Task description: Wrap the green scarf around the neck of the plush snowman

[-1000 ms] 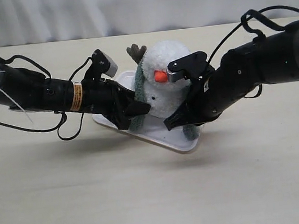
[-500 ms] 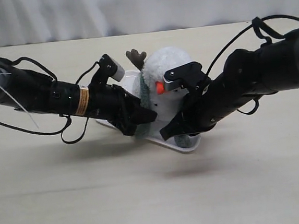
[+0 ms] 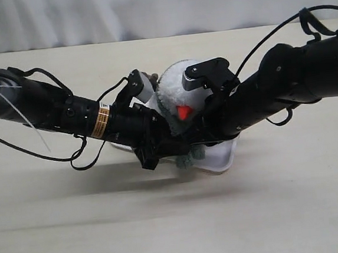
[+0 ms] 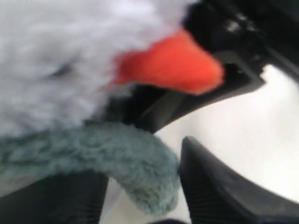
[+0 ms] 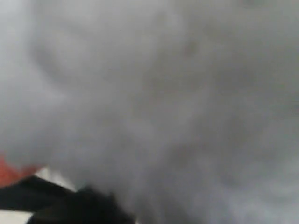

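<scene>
The plush snowman (image 3: 192,86) leans forward on a white tray (image 3: 226,156), its orange nose (image 3: 184,111) pointing down at the crossed grippers. The green scarf (image 3: 189,157) runs round the neck, and one end hangs below the nose. My left gripper (image 3: 155,153) reaches in under the chin. Up close, the scarf's rounded end (image 4: 145,172) lies loosely between its spread fingers (image 4: 219,186), touching one of them. My right gripper (image 3: 189,141) presses against the snowman's front, with one jaw visible above the nose. The right wrist view is filled by blurred white plush (image 5: 177,93).
Both black arms meet in front of the snowman and their cables (image 3: 82,155) loop over the pale tabletop (image 3: 177,220). A grey curtain (image 3: 159,9) closes the back.
Both grippers have moved inward and now cross under the snowman's chin. The snowman has tipped forward and lower, and the tray has shifted. The scarf ends have come together in front.
</scene>
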{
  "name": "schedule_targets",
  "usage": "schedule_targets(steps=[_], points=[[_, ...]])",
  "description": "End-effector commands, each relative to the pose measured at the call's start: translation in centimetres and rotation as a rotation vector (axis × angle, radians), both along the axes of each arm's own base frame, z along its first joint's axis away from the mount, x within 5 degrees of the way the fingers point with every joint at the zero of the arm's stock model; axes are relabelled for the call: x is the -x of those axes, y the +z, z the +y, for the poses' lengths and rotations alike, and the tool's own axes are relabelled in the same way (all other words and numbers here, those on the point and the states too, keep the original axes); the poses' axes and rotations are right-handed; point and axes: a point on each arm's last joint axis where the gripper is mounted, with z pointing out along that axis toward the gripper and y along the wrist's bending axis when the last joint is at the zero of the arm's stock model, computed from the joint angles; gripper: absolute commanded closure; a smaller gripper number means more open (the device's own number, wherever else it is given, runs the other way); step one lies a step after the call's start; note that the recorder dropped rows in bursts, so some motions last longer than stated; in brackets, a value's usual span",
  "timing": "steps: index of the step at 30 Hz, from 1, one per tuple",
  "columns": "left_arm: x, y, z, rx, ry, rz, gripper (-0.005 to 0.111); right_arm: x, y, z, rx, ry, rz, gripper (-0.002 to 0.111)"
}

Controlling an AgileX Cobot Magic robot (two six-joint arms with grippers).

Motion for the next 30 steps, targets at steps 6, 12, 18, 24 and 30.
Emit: schedule_targets(steps=[6,12,18,24,30], points=[[0.9,0.0,-0.5,-0.001,-0.156,-0.102,0.046,-0.2,-0.2,0.2,-0.034,-0.016,0.0,0.058],[1.5,-0.1,-1.4,0.0,-0.217,-0.176,0.046,0.3,-0.2,1.0,-0.112,0.035,0.038,0.058],[1.2,-0.7,-1.1,-0.091,-0.2,-0.203,0.046,0.4,0.5,0.9,-0.116,0.047,0.017,0.058],[1.3,-0.7,-1.1,-0.082,-0.205,-0.198,0.046,-0.1,2.1,0.7,-0.138,0.0,-0.057,0.057],[1.5,-0.5,-1.2,-0.054,-0.218,-0.185,0.046,-0.3,0.6,0.9,-0.122,-0.006,-0.014,0.048]])
